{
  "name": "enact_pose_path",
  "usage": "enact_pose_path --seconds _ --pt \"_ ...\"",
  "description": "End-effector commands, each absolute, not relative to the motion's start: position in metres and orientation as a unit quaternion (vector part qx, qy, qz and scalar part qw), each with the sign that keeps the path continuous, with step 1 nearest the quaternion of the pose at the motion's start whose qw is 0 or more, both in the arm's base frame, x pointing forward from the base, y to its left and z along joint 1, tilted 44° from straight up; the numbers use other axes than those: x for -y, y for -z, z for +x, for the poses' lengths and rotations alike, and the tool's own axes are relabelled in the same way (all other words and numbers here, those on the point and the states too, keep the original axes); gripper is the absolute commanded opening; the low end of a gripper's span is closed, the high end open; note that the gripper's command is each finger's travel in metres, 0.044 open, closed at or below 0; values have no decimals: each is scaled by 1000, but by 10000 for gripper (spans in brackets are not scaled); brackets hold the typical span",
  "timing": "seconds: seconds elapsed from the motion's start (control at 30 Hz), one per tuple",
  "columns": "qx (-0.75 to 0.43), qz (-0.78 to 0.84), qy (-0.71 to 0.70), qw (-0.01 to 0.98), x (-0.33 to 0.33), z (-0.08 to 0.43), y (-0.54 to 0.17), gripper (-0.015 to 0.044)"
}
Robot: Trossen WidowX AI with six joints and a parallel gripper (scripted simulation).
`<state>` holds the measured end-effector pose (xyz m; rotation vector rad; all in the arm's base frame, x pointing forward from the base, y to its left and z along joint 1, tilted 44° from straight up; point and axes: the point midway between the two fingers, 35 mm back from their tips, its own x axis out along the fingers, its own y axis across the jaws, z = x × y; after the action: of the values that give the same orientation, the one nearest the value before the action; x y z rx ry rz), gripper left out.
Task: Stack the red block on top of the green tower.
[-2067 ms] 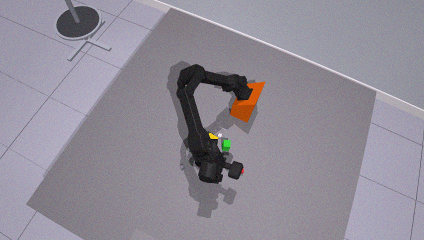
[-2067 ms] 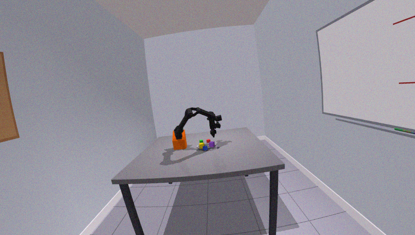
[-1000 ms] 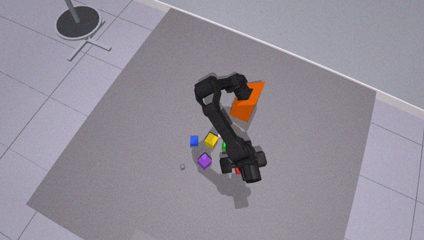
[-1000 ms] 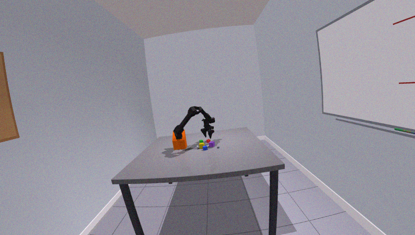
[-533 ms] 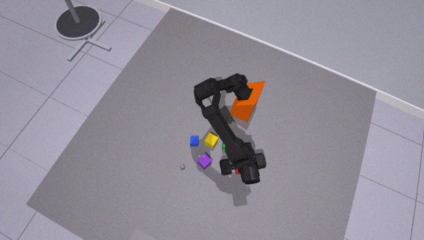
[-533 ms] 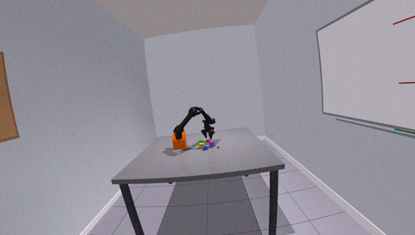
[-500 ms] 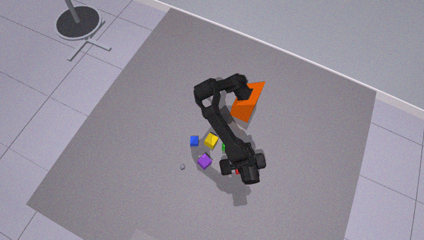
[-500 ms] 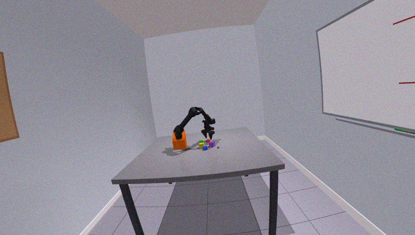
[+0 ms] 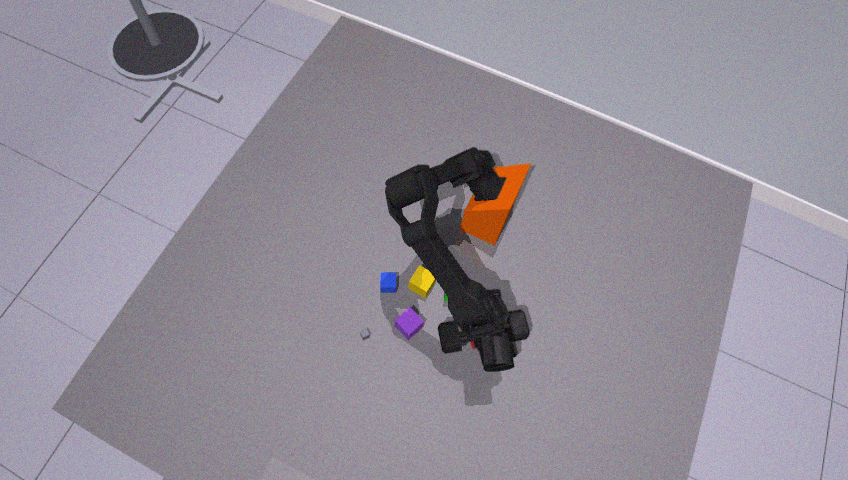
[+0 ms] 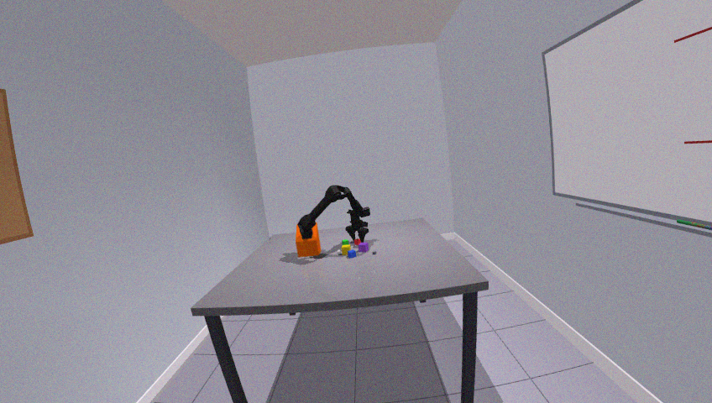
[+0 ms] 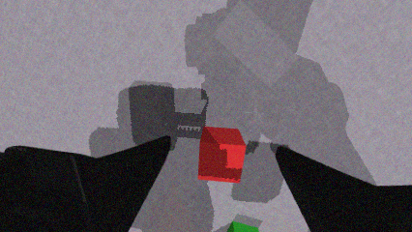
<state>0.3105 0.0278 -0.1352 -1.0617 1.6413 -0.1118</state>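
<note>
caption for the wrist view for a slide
Open gripper poised over the red block on the table, block between the spread fingers, green tower at bottom edge.
</note>
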Motion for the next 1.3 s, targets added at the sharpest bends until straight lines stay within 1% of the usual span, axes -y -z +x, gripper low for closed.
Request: enact_pose_path --seconds 0.0,0.57,0.97,1.2,1.27 --pt "-700 -453 47 550 -22 306 141 440" --pt "-700 -453 47 550 -23 306 139 440" --pt "-700 -453 47 550 -23 306 139 125" --pt "-700 -453 47 550 -23 306 139 78" --pt "-700 -453 47 550 -26 306 137 26"
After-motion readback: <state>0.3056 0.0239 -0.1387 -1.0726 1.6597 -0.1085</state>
